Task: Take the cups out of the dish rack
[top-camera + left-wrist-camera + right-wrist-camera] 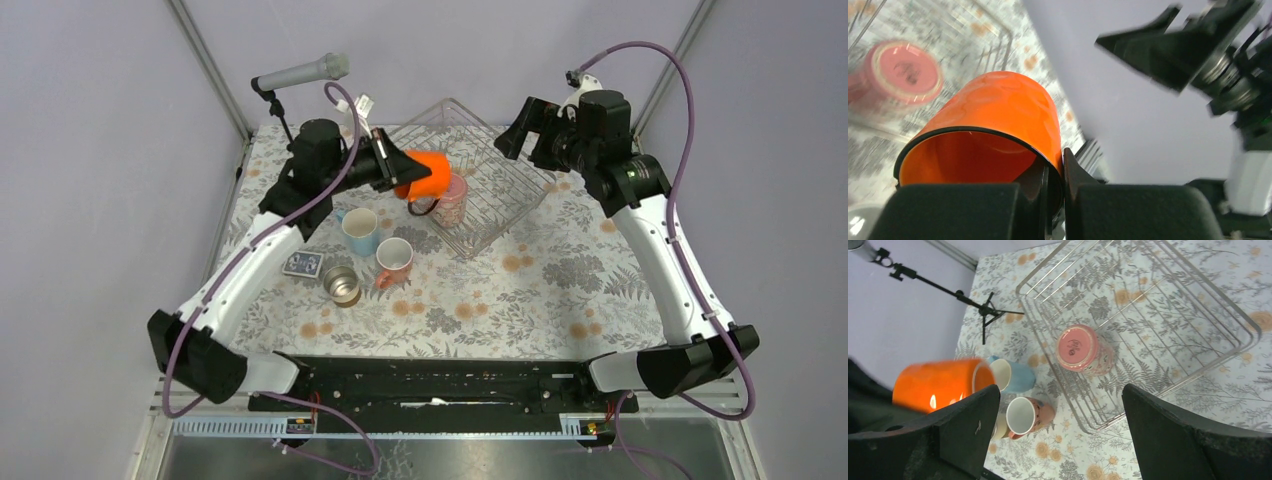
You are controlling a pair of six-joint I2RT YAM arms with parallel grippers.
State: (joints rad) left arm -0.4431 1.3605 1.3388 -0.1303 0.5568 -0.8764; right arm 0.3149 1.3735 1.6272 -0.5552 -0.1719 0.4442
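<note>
My left gripper is shut on the rim of the bright orange mug, one finger inside and one outside, and holds it tilted in the air by the dish rack's left corner. The orange mug fills the left wrist view and also shows in the right wrist view. The translucent dusty-pink mug stands upside down in the wire dish rack near its front-left corner. The light blue mug, the salmon-pink mug and the steel cup stand on the table. My right gripper is open and empty above the rack.
A microphone on a small tripod stands at the back left corner. A small dark card lies left of the steel cup. The floral tablecloth covers the table. Frame posts stand at both back corners.
</note>
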